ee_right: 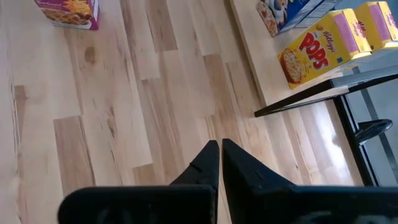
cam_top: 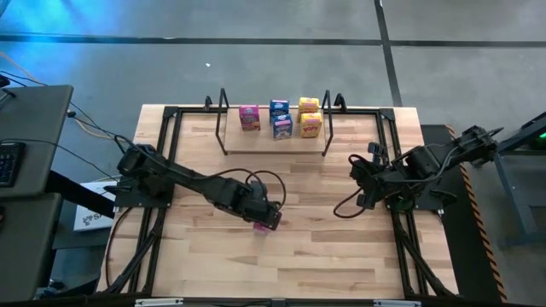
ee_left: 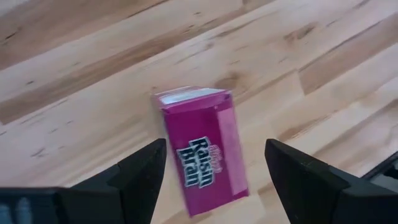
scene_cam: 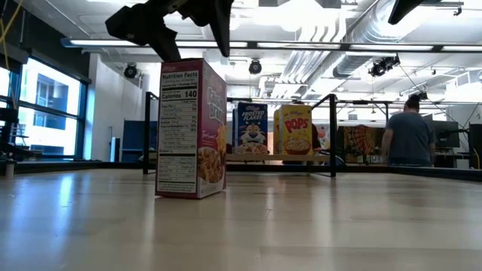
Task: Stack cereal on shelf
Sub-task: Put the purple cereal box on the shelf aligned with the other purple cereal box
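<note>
Fingers [ee_left: 146,171] of the left gripper [cam_top: 268,217] hang spread above the pink cereal box [cam_top: 263,225], which stands on the desk [cam_top: 324,247] well in front of the shelf [cam_top: 273,141]. Low view: box upright, ungrasped. Right wrist view: the right gripper [ee_right: 220,163] waits, pinched together. Judged step: descend, grasp, carry shelfward.
</note>
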